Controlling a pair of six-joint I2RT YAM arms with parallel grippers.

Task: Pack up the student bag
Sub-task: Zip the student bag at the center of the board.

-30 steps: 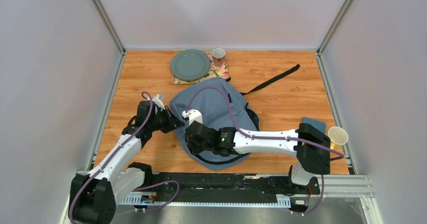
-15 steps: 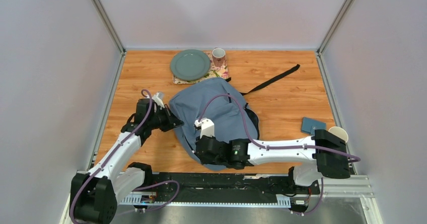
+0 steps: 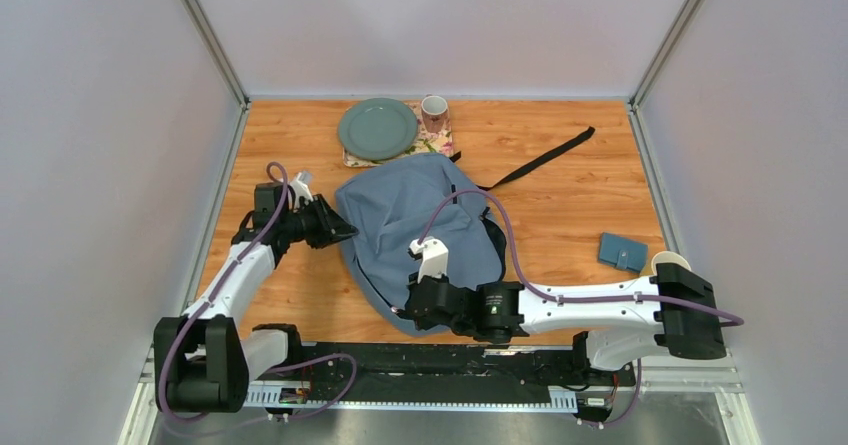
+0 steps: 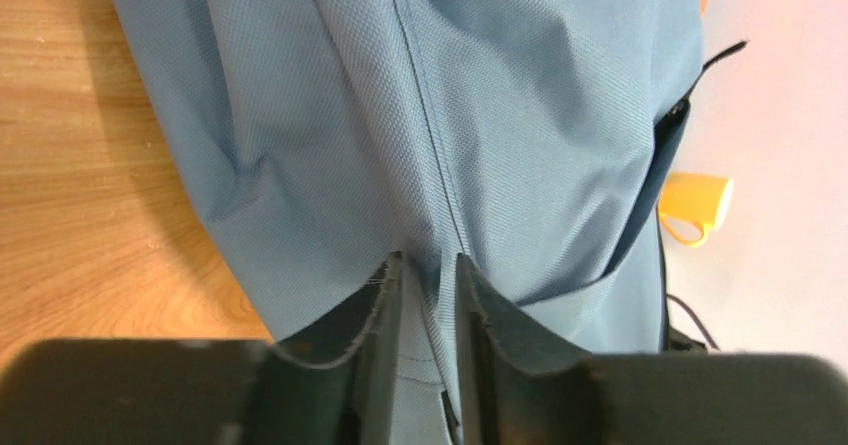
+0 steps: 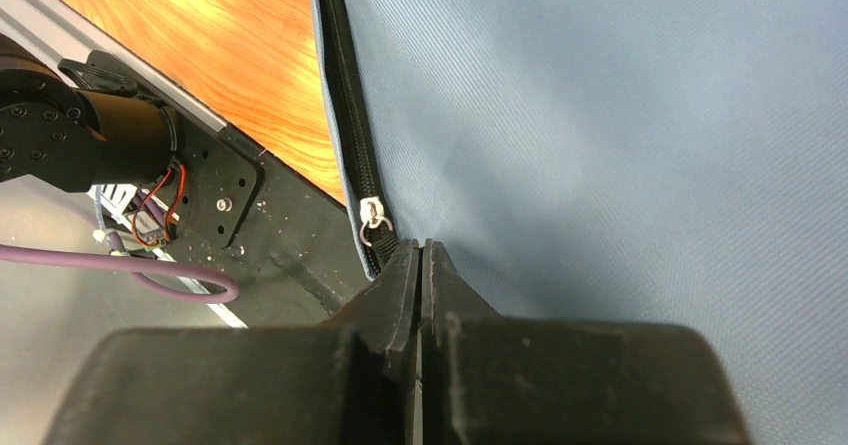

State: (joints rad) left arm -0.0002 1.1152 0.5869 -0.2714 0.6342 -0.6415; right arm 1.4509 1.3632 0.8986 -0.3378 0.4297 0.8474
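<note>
Left gripper (image 4: 428, 263), at the left edge of the student bag (image 3: 410, 205), has just eased its jaws a little apart. A second ago they were pressed together on the cloth. Now a stitched fold of the grey-blue fabric lies in the narrow gap, still puckered toward it, and the arm has drawn slightly away from the bag. Over the same second the right gripper (image 5: 420, 250) has slid from the middle of the bag to its near edge. Its forearm has swung back with it, uncovering the blue card wallet (image 3: 622, 252) and partly covering the yellow mug (image 3: 668, 262), which lie well apart from the bag on its right. The right jaws are pressed tight together, with their tips on the fabric just beside the silver zip slider (image 5: 372, 213) on the dark zip track (image 5: 345, 95). Whether a pull tab is nipped between them cannot be told. This looks like the end of a zip-pulling stroke: the left hold that braced the cloth is being let go. How far the zip is open is not visible. Packing itself seems not yet begun, since the wallet and mug are still outside. The bag lies flat between the two grippers, with its black strap (image 3: 540, 160) trailing off its far right side.
</note>
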